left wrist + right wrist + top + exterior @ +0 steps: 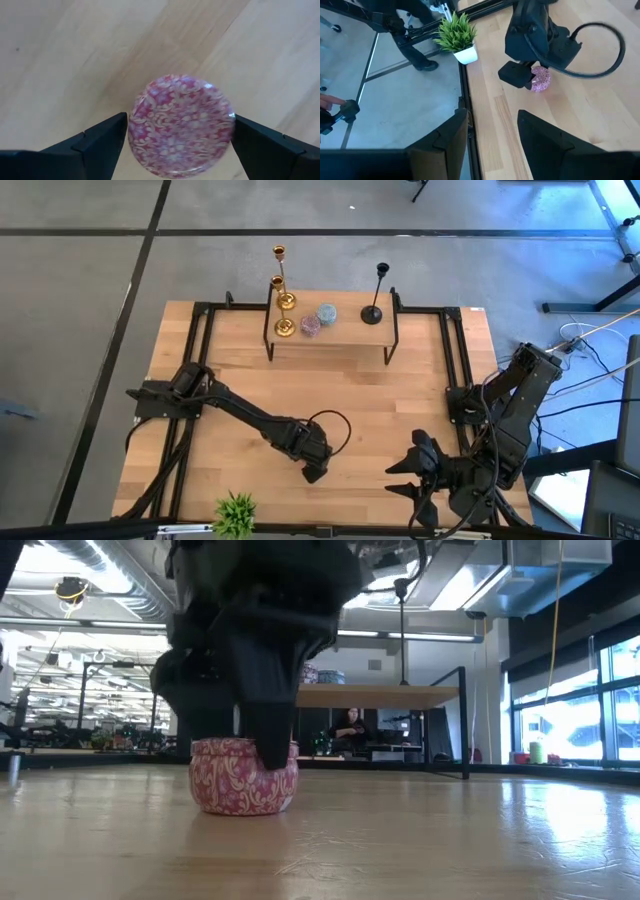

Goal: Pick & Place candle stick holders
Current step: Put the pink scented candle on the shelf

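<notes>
we see the left gripper [314, 471] low over the near middle of the wooden table [340, 395], its fingers [102, 137] spread wide on either side of a small round pink floral tin [181, 125]. from the left wrist view the fingers sit just beside the tin's sides; we cannot tell whether they press it. in the low view the tin [243, 775] rests on the table with the dark gripper straddling it from above.

the right gripper [415, 480] waits near the table's front right corner, its fingers [442, 137] partly apart with nothing between them.

the candle stick holders stand well away, at the far end: two gold ones [281, 290] at the left end of a small raised wooden shelf [345, 332], one behind the other, and a black one [375, 295] upright at its right end. two more small round tins [318, 318] sit between them on the shelf.

a small green potted plant [235, 513] stands at the front edge. a person [350, 725] sits in the room beyond.
</notes>
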`<action>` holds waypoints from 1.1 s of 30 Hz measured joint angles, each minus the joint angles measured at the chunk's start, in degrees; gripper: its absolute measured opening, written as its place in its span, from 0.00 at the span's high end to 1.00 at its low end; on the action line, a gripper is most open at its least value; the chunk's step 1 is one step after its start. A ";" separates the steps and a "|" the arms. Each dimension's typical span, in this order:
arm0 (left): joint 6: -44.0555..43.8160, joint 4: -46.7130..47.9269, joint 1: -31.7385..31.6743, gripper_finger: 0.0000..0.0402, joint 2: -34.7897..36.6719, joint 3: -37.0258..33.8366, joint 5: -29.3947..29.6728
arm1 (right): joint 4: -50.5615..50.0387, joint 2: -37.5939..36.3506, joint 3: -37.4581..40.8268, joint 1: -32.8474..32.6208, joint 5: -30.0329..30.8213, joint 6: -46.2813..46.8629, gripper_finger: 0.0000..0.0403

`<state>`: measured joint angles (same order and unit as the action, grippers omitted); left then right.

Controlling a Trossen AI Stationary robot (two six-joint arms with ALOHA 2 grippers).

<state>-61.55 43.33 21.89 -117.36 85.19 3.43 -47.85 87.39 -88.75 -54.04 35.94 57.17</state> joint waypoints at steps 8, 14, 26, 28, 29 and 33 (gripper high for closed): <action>1.50 -0.48 -0.02 0.16 -2.08 -0.02 -1.89 | -0.08 0.00 0.00 0.02 0.00 -0.16 0.56; 2.77 -0.98 -0.01 0.24 -1.94 -0.04 -0.13 | -0.20 0.00 0.02 0.02 -0.02 -0.14 0.56; 8.22 6.43 2.42 0.27 -1.58 7.30 4.68 | -1.51 0.00 0.02 1.65 -0.62 14.44 0.56; 9.94 11.19 3.40 0.27 -1.56 12.06 9.56 | -1.89 0.00 0.02 2.61 -0.68 18.66 0.55; 10.61 13.41 3.89 0.27 -1.55 14.74 12.49 | -1.93 0.00 0.02 3.26 -1.18 19.93 0.55; 11.98 21.61 5.74 0.27 -1.45 24.95 22.52 | -1.62 0.00 0.02 6.79 -4.37 21.23 0.49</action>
<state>-49.56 64.94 27.63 -118.80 110.14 25.95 -49.47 87.39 -88.73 -47.26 31.57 78.40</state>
